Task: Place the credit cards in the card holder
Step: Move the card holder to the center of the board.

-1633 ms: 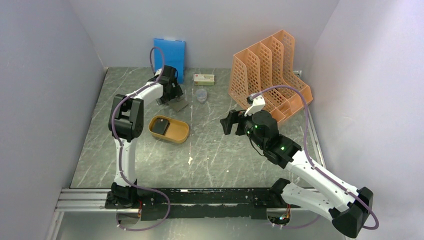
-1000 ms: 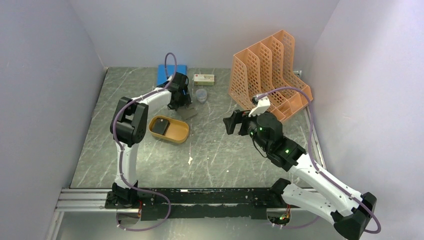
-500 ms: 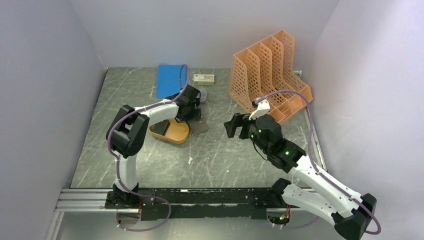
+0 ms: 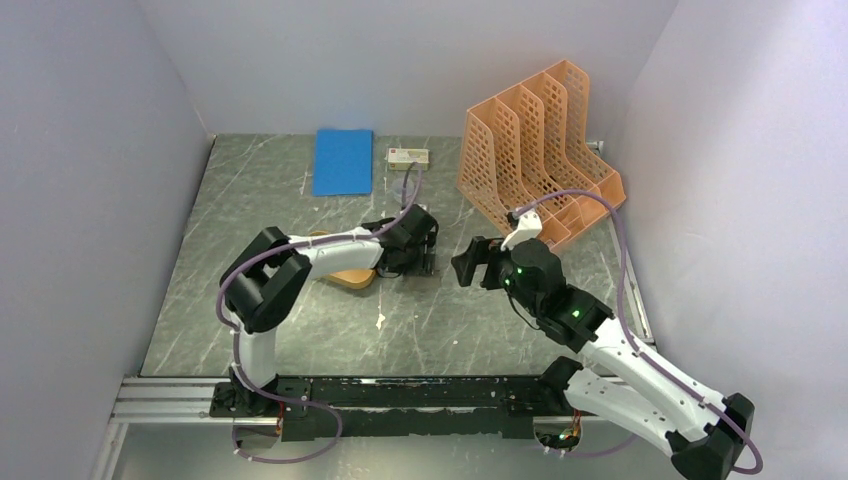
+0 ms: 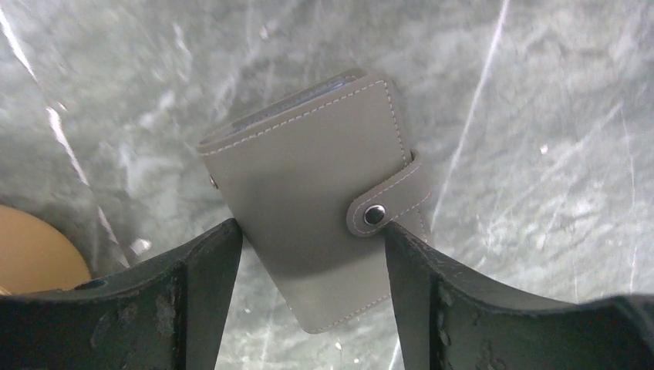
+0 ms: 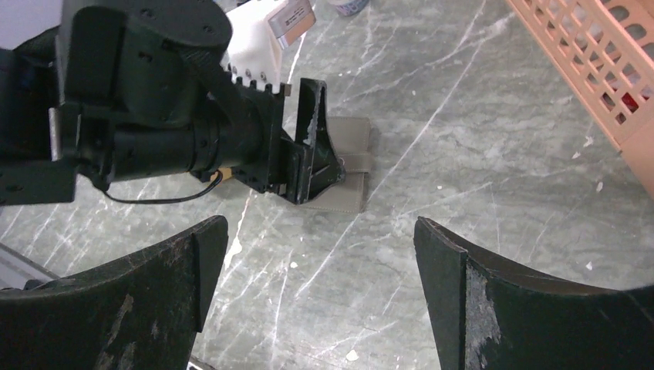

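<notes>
The card holder (image 5: 308, 193), a flat grey-brown sleeve with a snap strap, sits between the jaws of my left gripper (image 5: 312, 231), which press on both of its long edges. It lies flat at table level near the middle of the table, and whether it touches the surface I cannot tell. In the right wrist view the card holder (image 6: 345, 176) shows under the left gripper's fingers (image 6: 315, 146). My right gripper (image 6: 318, 231) hovers just right of it, open wide and holding nothing. From above, the left gripper (image 4: 415, 255) and the right gripper (image 4: 470, 262) face each other. The credit cards are hidden.
An orange oval tray (image 4: 352, 276) lies mostly under the left forearm. An orange perforated file rack (image 4: 540, 150) stands at the back right. A blue notebook (image 4: 342, 161) lies flat at the back, with a small box (image 4: 408, 156) beside it.
My left gripper has carried the card holder from the back left, past the orange tray, to the middle of the table. The blue notebook now lies flat. The right gripper edged slightly nearer.
</notes>
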You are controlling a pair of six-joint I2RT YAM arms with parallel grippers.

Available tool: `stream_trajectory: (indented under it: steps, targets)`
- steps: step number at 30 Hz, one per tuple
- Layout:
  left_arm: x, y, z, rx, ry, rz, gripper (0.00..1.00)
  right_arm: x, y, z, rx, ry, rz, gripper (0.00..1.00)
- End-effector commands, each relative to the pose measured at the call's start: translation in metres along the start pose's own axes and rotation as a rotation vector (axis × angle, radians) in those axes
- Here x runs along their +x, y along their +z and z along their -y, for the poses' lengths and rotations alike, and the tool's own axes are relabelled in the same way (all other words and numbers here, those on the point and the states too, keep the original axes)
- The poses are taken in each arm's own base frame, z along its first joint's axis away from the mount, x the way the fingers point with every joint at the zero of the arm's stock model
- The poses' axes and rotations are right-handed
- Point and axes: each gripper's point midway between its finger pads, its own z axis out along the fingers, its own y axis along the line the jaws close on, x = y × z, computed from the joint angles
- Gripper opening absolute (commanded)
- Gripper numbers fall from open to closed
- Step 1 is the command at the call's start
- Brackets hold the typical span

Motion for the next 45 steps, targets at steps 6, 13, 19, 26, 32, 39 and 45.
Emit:
stream_trajectory:
  steps: [6, 13, 19, 26, 32, 39, 45]
  targets:
    - [0.057, -0.027, 0.017, 0.041, 0.044, -0.020, 0.72, 0.025, -0.006, 0.007, 0.004, 0.050, -0.059, 0.94]
    - [0.099, -0.059, 0.029, 0.089, 0.048, -0.025, 0.72, 0.045, -0.001, 0.005, -0.011, 0.082, -0.121, 0.92]
    - [0.087, -0.101, 0.026, 0.137, -0.022, 0.056, 0.75, 0.065, 0.011, 0.008, 0.026, 0.114, -0.189, 0.89]
    - [0.060, -0.152, 0.000, 0.138, -0.100, 0.213, 0.77, 0.084, 0.049, 0.010, 0.108, 0.164, -0.238, 0.82]
    - [0.056, -0.174, -0.024, 0.137, -0.145, 0.296, 0.78, 0.083, 0.093, 0.011, 0.160, 0.209, -0.258, 0.88]
    - [0.067, -0.177, -0.039, 0.146, -0.180, 0.295, 0.78, 0.083, 0.136, 0.018, 0.178, 0.218, -0.297, 0.87]
    - [0.071, -0.181, -0.046, 0.157, -0.199, 0.306, 0.78, 0.092, 0.165, 0.033, 0.241, 0.170, -0.361, 0.82]
